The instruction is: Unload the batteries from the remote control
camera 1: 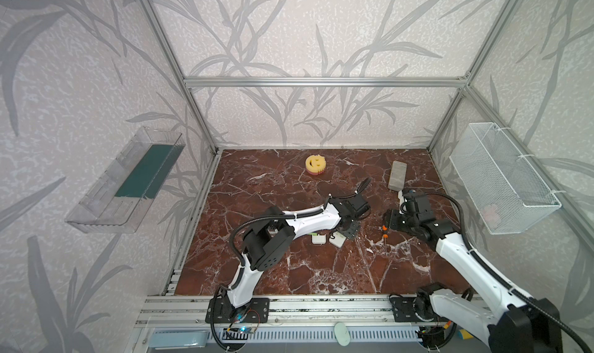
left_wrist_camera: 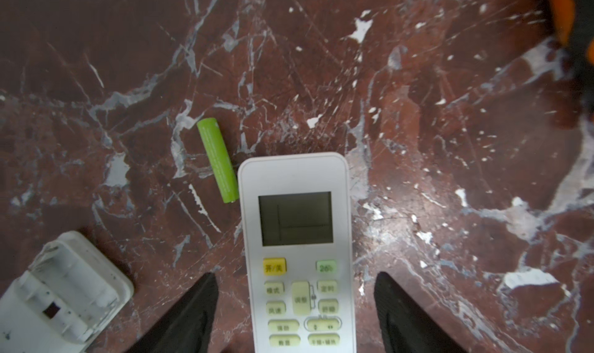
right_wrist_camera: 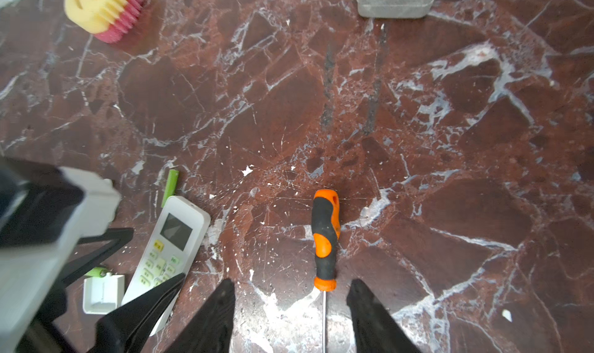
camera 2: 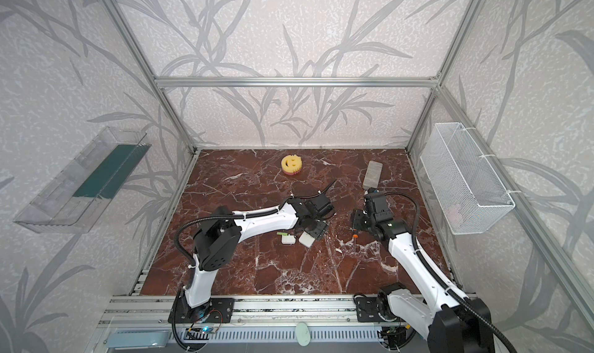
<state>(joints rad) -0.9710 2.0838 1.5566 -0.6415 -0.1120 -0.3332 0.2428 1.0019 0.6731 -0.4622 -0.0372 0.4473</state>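
In both top views you've got the red marble desk (camera 1: 289,271) with two arms on it. The left gripper (camera 1: 348,231) hangs over the white remote (camera 1: 337,240), and a small white cover (camera 1: 318,239) lies just beside that. In a top view a sliver of lime-green battery (camera 2: 284,234) pokes out by the cover. Extras: one yellow smiley sponge (camera 1: 315,164), one grey block (camera 1: 397,175), one orange-handled screwdriver (camera 1: 384,231) below the right gripper (camera 1: 390,221), and one white mesh basket (camera 1: 501,177) on the right wall. No readable labels from up here.

Left wrist view: your fingers (left_wrist_camera: 189,316) are spread wide on either side of the remote (left_wrist_camera: 297,255), not touching it, so it's released. The remote lies face up, blank screen, a yellow button with two Chinese characters and a green one reading "26". One battery (left_wrist_camera: 218,160) lies flat on the desk, its end touching the remote's side. A second white housing (left_wrist_camera: 64,290) shows empty battery slots.

Right wrist view: fingers (right_wrist_camera: 218,319) apart, holding nothing, with the screwdriver (right_wrist_camera: 325,239) lying between them on the desk. I count two batteries here: one (right_wrist_camera: 170,187) at the remote's (right_wrist_camera: 167,248) top end, another (right_wrist_camera: 96,272) by the cover (right_wrist_camera: 103,293).
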